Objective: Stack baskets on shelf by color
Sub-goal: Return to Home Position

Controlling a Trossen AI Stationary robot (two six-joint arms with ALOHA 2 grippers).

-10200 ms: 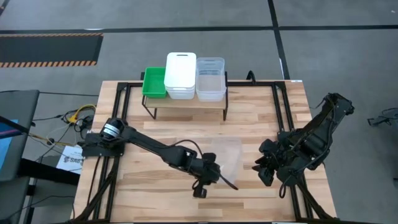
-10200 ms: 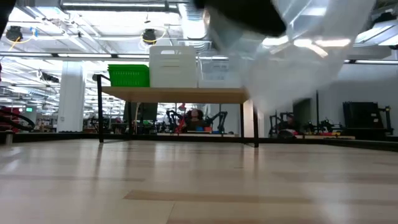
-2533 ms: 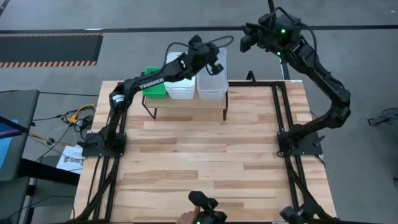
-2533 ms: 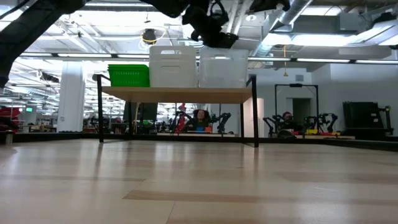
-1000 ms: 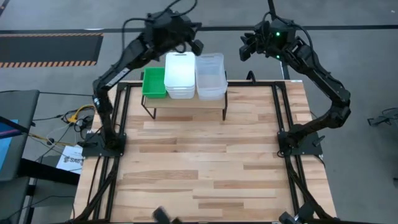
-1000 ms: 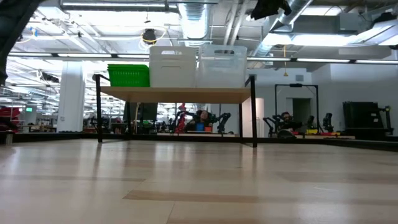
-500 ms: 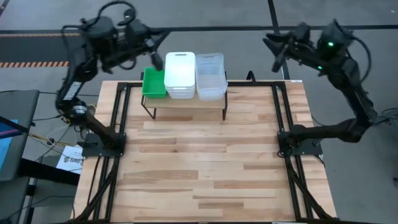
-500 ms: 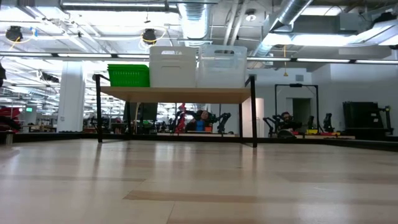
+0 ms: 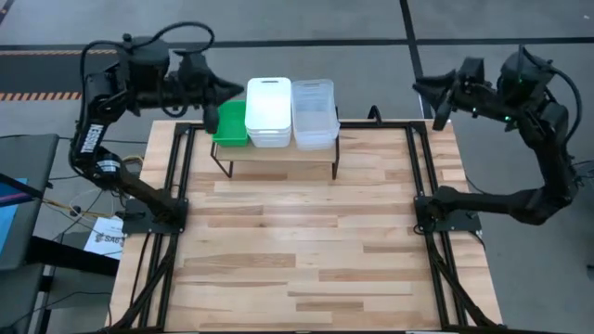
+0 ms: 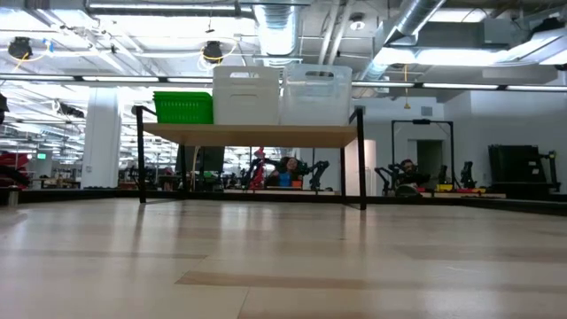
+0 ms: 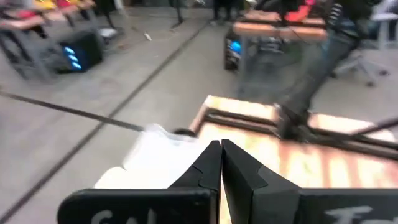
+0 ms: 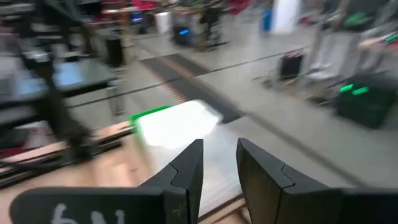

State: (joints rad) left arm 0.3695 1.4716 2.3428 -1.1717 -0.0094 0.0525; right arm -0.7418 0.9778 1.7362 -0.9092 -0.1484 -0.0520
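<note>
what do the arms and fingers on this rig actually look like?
Left arm and right arm: black jointed links. A black cable loops over the left one. Left gripper and right gripper have dark, angular, stepped fingers; white lettering behind them, unreadable.

i see the plank table (image 9: 297, 232), a striped floor mat (image 9: 74, 74), and yellow cables (image 9: 116, 171) beside the table's left edge.

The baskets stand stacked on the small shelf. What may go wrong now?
1. The shut left gripper hangs over an edge of the green plastic baskets; folding back, it may clip them.
2. The white plastic stack and clear see-through stack stand close together on the light-wood shelf; one knock might shift both.
The open right gripper is well aside.
</note>
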